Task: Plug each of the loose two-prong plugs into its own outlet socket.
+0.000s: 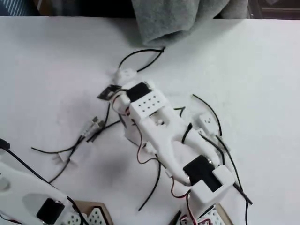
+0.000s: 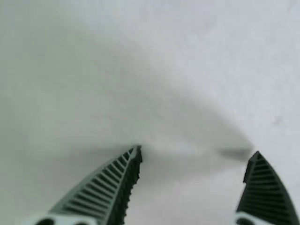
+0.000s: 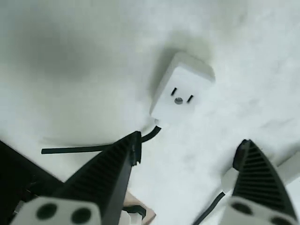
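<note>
Plugs (image 1: 93,125) first: in the high view two of them lie loose on the white worktop (image 1: 262,70), side by side with their metal prongs bare. Their black cords trail off toward the left arm (image 1: 28,197), which sits low at the near corner. The right arm (image 1: 164,136) stretches across the middle of the worktop. One socket (image 1: 126,75) lies just past its front end, with a black cord (image 1: 140,52) looping away toward the grey cloth (image 1: 178,18) at the far edge. A second socket (image 1: 206,123) lies close beside the middle of that arm, on the side away from the plugs. Neither socket has anything in it. I can't make out either arm's jaws from up here.

In the left wrist view, the left arm's jaws stand wide apart over bare worktop (image 2: 140,70), with nothing between them.

In the right wrist view, the right arm's jaws are also apart and hold nothing. The socket (image 3: 182,91) lies ahead of the tips and clear of them, its two slots facing me. Its cord (image 3: 79,149) runs off behind one jaw. A small white piece on a black cord (image 3: 228,179) lies near the other jaw; I can't tell whether it's a plug.
</note>
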{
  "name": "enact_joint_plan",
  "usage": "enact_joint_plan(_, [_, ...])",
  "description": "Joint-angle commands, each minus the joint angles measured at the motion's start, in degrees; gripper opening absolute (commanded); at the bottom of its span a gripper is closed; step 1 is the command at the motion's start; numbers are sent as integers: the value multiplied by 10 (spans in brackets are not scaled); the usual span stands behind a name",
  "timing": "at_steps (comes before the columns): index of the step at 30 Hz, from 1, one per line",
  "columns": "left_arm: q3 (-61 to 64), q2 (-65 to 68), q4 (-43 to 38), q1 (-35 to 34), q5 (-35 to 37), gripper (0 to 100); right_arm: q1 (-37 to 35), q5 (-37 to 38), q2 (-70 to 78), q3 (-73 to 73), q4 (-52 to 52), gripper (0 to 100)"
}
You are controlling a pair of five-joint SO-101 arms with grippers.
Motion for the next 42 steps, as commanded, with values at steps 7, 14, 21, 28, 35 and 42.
enact_joint_plan(7, [-5, -22, -62, 12, 7, 355, -58, -69, 29, 29, -62, 316])
enact_joint_plan(14, [-11, 10, -76, 14, 6, 355, -73, -74, 29, 29, -56, 316])
enact_joint_plan(21, [-11, 20, -91, 13, 7, 355, -93, -74, 66, 44, -80, 316])
enact_joint_plan(28, [-11, 15, -91, 14, 8, 355, -80, -100, 183, 40, -135, 316])
enact_joint_plan(35, [-11, 15, -91, 13, 8, 355, -18, -99, 215, 0, -113, 316])
enact_joint_plan(42, [-11, 17, -89, 14, 8, 355, 29, -53, 215, 0, -112, 235])
